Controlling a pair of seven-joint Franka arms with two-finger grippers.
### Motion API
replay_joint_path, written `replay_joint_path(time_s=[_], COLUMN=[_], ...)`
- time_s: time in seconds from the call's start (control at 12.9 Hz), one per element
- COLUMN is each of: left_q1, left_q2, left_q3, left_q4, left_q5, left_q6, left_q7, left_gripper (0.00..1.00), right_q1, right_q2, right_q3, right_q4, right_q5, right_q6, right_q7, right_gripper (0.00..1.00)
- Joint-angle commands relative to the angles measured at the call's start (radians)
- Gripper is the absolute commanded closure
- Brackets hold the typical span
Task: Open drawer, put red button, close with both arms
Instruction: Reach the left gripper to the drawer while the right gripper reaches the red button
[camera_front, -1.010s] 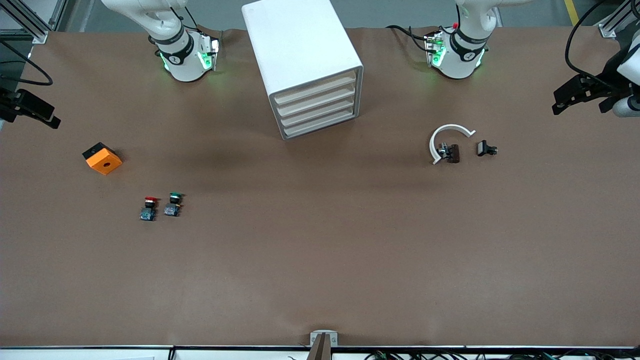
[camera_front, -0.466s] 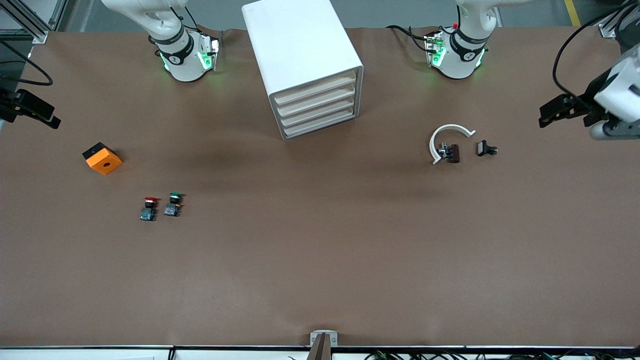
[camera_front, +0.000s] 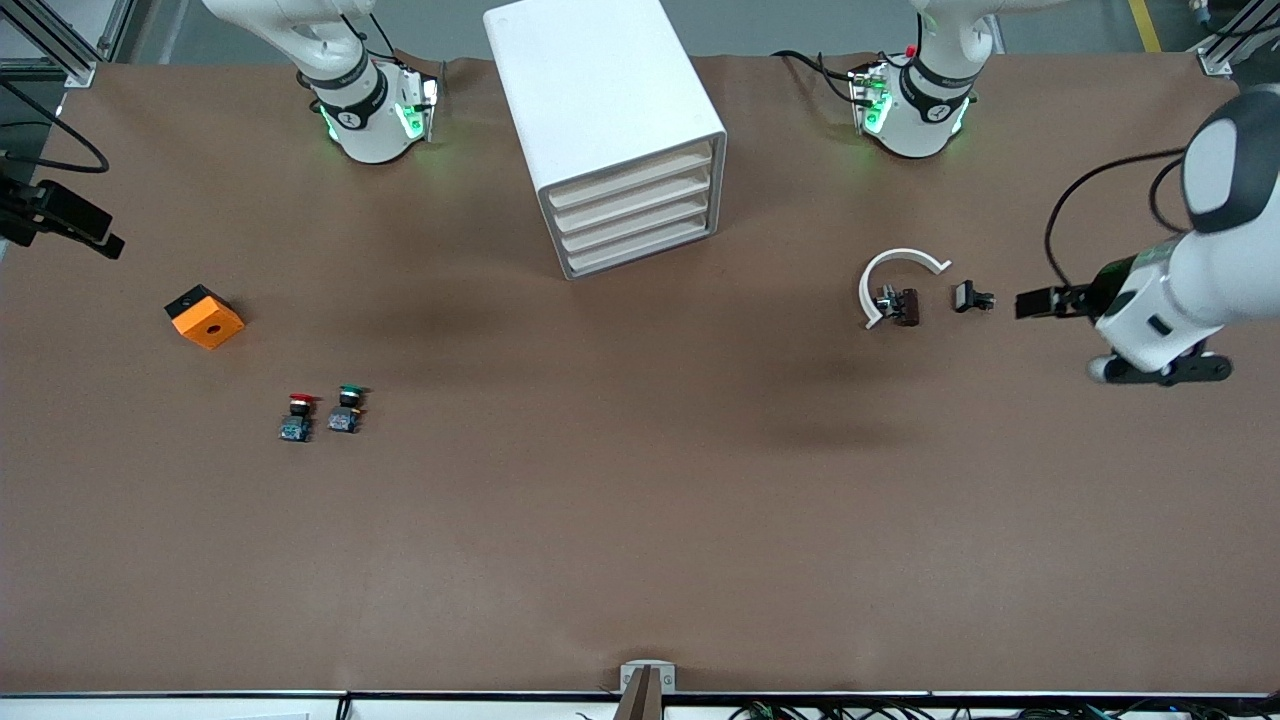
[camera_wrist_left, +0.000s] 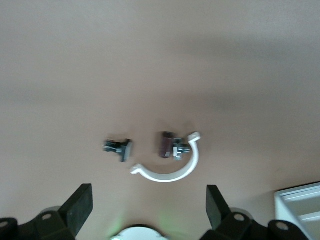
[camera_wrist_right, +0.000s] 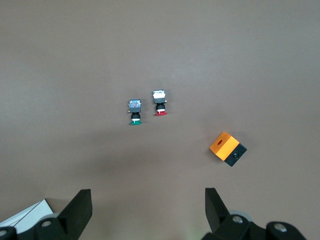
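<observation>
Left hand (camera_front: 1030, 302): fingers spread and holding nothing, up in the air over the desk's edge at the left arm's end, just beside a small black clip (camera_front: 972, 297). Right hand (camera_front: 75, 228): likewise spread and empty, over the desk's edge at the right arm's end, waiting.

Progress, judged from the present layout: nothing done yet. Cabinet (camera_front: 605, 125) at the desk's edge where the arm bases stand, between the two bases, all four slat fronts flush and shut; drawer (camera_front: 632, 180) yet to be pulled out. Opening, placing and two-armed closing all left.

Red button (camera_front: 297, 416): out on the open desk toward the right arm's end, well apart from the cabinet and much nearer the front camera than it. Small, with a red mushroom cap on a dark blue-black body, lying on its side. Green-capped twin (camera_front: 346, 408) just beside it, not touching.

Other items: orange block (camera_front: 204, 316) with a dark hole near the edge at the right arm's end; white curved band (camera_front: 885, 277) and brown part (camera_front: 904, 306) toward the left arm's end.
</observation>
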Motion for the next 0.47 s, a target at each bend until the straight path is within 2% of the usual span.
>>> replay_joint_path(time_s=[0.0,0.23,0.39], left_q1=[-0.018,-0.087,-0.143], left_q2=[0.09,0.168,0.221], left_q3=[-0.004,-0.004,-0.004], left_q4=[0.036,0.036,0.036], left_q5=[-0.064,-0.102,-0.128], left_q6=[0.027,0.032,0.038], left_q7=[-0.189,-0.472,-0.637], left_gripper=[0.0,0.0,0.0], right_q1=[-0.004,-0.001,-0.009], right_q2=[0.013,0.021,0.073], right_q3=[0.003,0.003,0.003], right_q4=[0.023,0.013,0.011], right_q5=[0.0,-0.001,-0.001], right_q6=[-0.006,-0.013,-0.026], right_q7=[-0.003,-0.005,-0.008], right_gripper=[0.0,0.0,0.0])
